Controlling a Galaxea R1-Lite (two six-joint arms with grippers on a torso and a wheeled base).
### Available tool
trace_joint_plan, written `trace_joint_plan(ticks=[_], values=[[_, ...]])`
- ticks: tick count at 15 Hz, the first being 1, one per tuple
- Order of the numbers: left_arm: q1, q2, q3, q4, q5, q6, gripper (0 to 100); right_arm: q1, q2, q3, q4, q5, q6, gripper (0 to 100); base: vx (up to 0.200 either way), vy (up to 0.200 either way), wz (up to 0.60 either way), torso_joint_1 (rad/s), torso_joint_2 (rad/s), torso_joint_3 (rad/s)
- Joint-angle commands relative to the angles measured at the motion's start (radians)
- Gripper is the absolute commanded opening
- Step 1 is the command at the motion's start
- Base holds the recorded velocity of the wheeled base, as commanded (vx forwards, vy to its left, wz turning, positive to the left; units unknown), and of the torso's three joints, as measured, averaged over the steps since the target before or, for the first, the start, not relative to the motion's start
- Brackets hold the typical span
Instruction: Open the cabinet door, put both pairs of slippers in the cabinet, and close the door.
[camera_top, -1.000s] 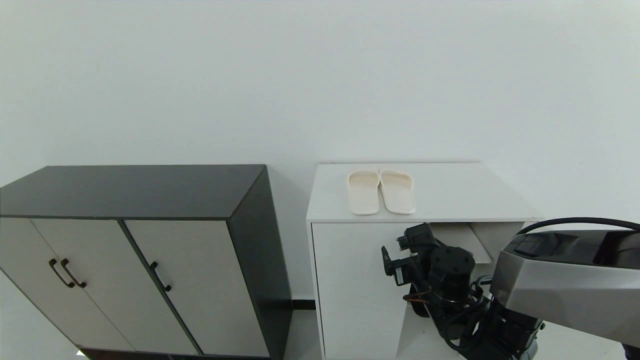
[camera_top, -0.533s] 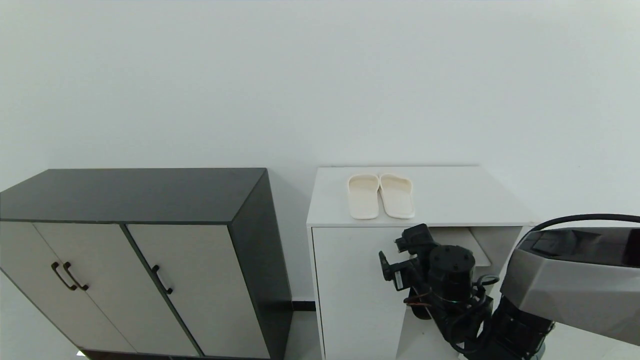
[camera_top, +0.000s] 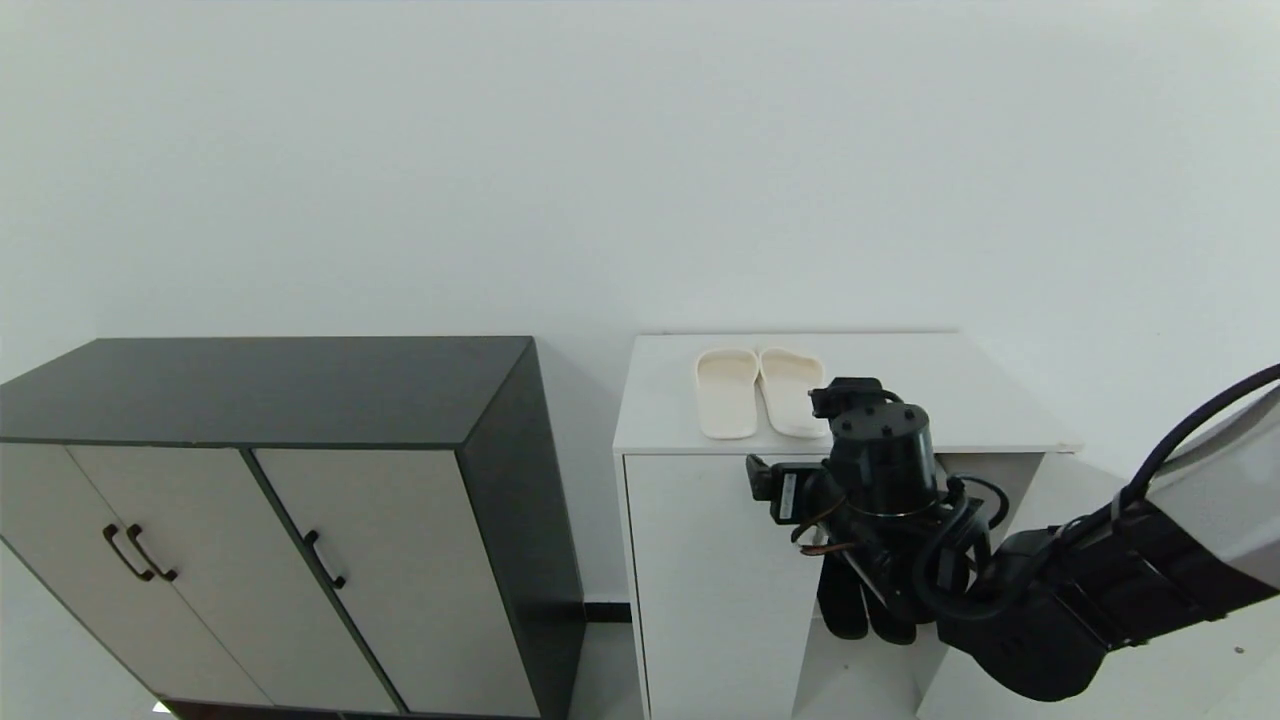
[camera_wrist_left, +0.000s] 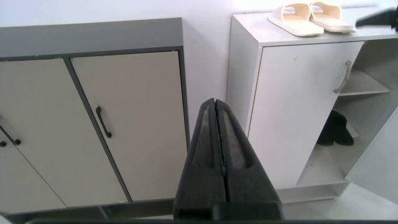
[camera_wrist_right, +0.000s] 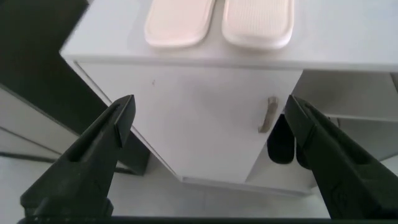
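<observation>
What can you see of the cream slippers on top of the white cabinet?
The cream slippers are a matching pair of open slides, each seemingly moulded in one piece from soft foam or rubber, with a broad band over the front. They lie flat, soles down, close side by side on top of the white cabinet, left of its middle, heels near the front edge, toes toward the wall. Only the top touches them; the open right gripper hangs apart, in front.

Right arm (camera_top: 1060, 610) hides the open side of the white cabinet (camera_top: 700, 560) and part of the black slippers (camera_top: 848, 612); dark cabinet (camera_top: 250, 390) cropped at left and bottom edges; cream slippers (camera_wrist_right: 180, 22) cropped in right wrist view.
</observation>
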Motion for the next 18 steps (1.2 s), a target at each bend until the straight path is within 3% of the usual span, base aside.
trace_joint_plan(ticks=[1,13,18], values=[[0.000,0.000,0.000,0.000,0.000,0.000,0,0.002,-0.021,-0.015,-0.001,-0.002,-0.001,100,0.000,0.000,0.00,0.000,0.00,0.000],[0.000,0.000,0.000,0.000,0.000,0.000,0,-0.003,0.030,-0.018,-0.024,-0.004,-0.009,100,0.183,0.000,0.00,0.002,0.00,0.002],[0.000,0.000,0.000,0.000,0.000,0.000,0,-0.009,0.104,-0.109,-0.024,0.003,-0.041,100,0.000,0.000,0.00,0.000,0.00,0.000]])
